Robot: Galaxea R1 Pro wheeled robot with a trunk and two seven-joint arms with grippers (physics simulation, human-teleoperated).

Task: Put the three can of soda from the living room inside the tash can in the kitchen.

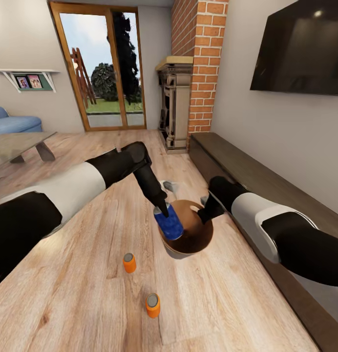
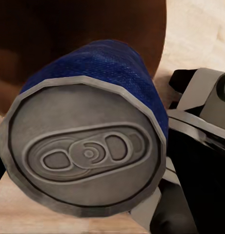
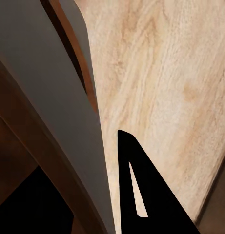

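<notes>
Nearby, two orange cans [image 1: 129, 263] on floor, low cabinet [image 1: 266, 186] beside bin [image 1: 198, 234]

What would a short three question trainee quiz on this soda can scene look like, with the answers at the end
1. True or false: the left gripper holds the blue can over the bin.
2. How many orange cans stand on the floor?
3. Which gripper grips the bin's rim? A) left B) right

Key:
1. True.
2. Two: the farther orange can and the nearer orange can.
3. B.
</notes>
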